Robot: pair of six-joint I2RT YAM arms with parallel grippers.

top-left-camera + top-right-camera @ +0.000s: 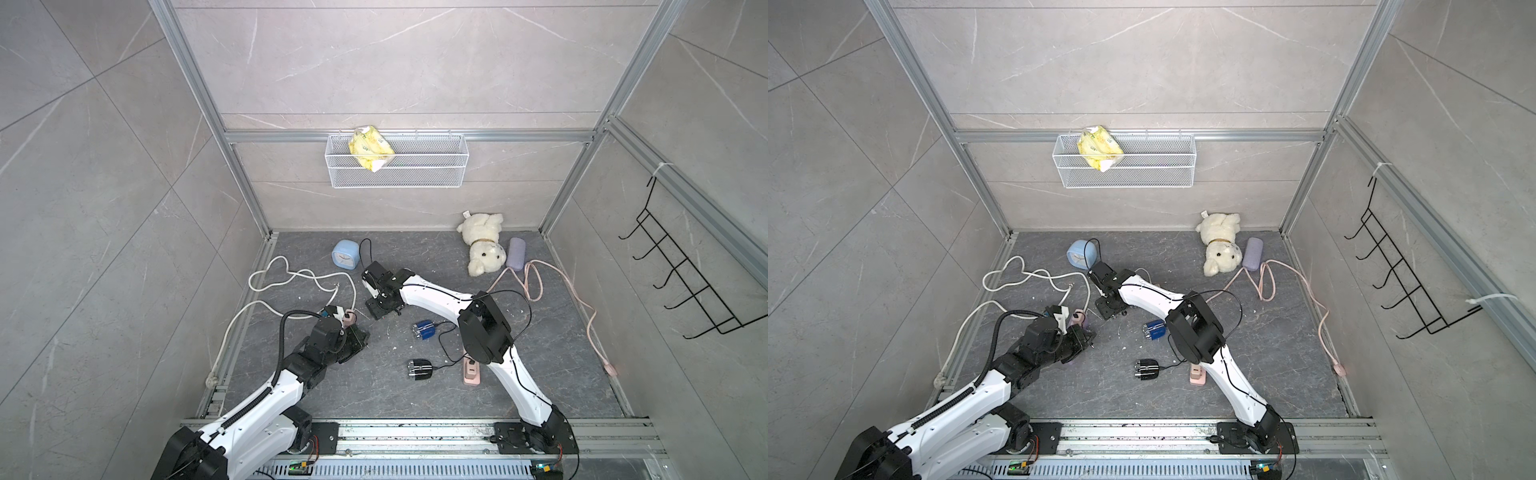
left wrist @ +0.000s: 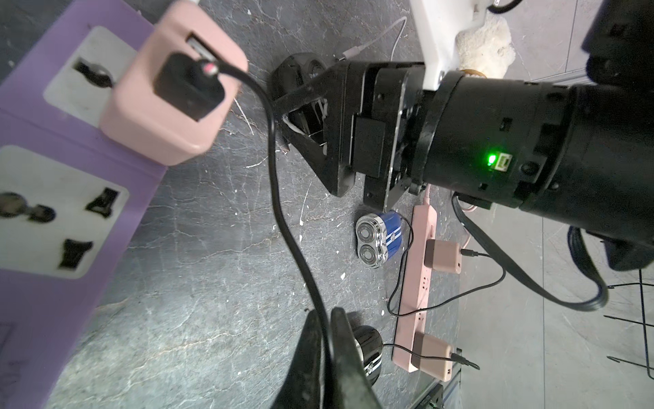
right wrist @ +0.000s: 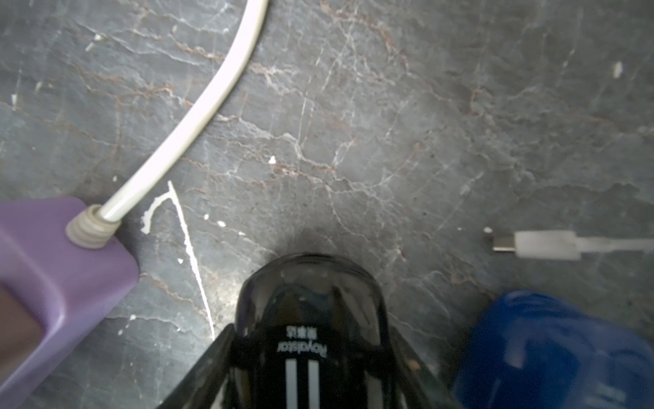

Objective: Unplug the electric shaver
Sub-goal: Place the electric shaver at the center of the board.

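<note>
My right gripper (image 3: pixel 311 341) is shut on a black electric shaver (image 3: pixel 308 294) with white stripes, low over the dark floor; in a top view it is at mid-floor (image 1: pixel 383 308). My left gripper (image 2: pixel 327 315) is shut on a thin black cable (image 2: pixel 279 198). That cable runs from a black USB plug (image 2: pixel 187 88) seated in a pink adapter (image 2: pixel 170 117) on the purple power strip (image 2: pixel 70 219). I cannot tell whether it reaches the held shaver. In a top view the left gripper (image 1: pixel 356 336) sits beside the adapter (image 1: pixel 350 318).
A blue shaver (image 1: pixel 424 330) and another black shaver (image 1: pixel 419 369) lie cabled to a pink power strip (image 1: pixel 472 371). A loose white USB-C end (image 3: pixel 531 244), white cord (image 1: pixel 291 278), blue clock (image 1: pixel 345 255), teddy (image 1: pixel 484 245), lilac case (image 1: pixel 515 253) and pink cable (image 1: pixel 573 291) lie around.
</note>
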